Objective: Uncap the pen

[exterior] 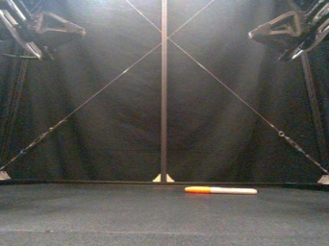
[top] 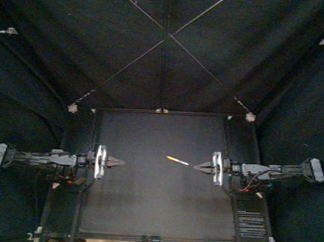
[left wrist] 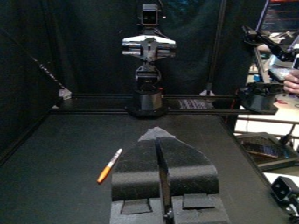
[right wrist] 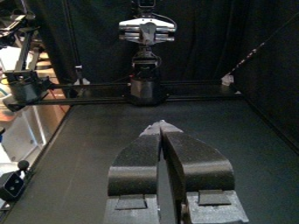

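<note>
Pen (top: 177, 161) flat on table (top: 135, 197), nearer right fingers (top: 207, 167), untouched.

The black left arm (top: 50, 158) extends level over the left edge of the black table (top: 155, 208). Its left gripper (top: 120, 163), of two black jaws, points at the middle with the jaws pressed together. The black right arm (top: 272, 170) mirrors it from the right edge with the right gripper (top: 203, 166) likewise closed; both grippers hang high, well apart, facing each other.
</note>
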`<state>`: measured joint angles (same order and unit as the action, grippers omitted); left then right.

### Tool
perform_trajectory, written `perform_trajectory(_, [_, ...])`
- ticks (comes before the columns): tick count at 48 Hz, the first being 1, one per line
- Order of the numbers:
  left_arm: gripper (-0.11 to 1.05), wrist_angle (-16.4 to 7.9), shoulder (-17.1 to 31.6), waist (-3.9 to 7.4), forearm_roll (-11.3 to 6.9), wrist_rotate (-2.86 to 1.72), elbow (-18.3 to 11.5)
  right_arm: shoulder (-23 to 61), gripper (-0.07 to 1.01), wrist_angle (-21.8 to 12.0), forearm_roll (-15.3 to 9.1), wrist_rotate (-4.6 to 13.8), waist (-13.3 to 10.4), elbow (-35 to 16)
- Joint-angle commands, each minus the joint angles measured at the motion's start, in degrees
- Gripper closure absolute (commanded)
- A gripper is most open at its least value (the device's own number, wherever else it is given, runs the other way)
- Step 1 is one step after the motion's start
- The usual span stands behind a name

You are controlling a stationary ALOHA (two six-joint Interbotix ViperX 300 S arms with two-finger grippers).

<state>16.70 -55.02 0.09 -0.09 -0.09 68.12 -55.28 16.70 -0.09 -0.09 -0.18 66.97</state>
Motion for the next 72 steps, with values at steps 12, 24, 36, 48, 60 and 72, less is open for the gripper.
perform_trajectory(12, [0.95, 2.37, 10.46, 1.14, -0.53, 0.53, -1.49, 13.89, 0.94, -1.14, 5.89, 0.70, -3.16, -1.14])
perform_trajectory(24, [0.94, 3.43, 23.55, 4.04, 1.67, 0.53, -6.42, 25.31, 0.91, -2.72, 9.93, 0.53, -7.82, -1.67])
perform_trajectory(36, [0.79, 3.43, 32.87, 7.21, 2.55, 0.53, -10.20, 31.82, 0.54, -4.75, 10.81, 0.62, -10.99, -2.55])
perform_trajectory(48, [0.53, 3.52, 40.43, 8.96, 2.55, 0.53, -13.71, 37.53, 0.15, -4.92, 10.46, 0.53, -13.97, -4.22])
perform_trajectory(60, [0.27, 3.43, 43.77, 10.28, 2.55, 0.53, -15.91, 46.14, 0.15, -7.12, 9.40, 0.44, -15.21, -7.03])
perform_trajectory(72, [0.07, 3.43, 43.86, 10.46, 2.37, 0.44, -16.17, 52.91, 0.15, -8.44, 9.14, 0.35, -17.23, -9.93])
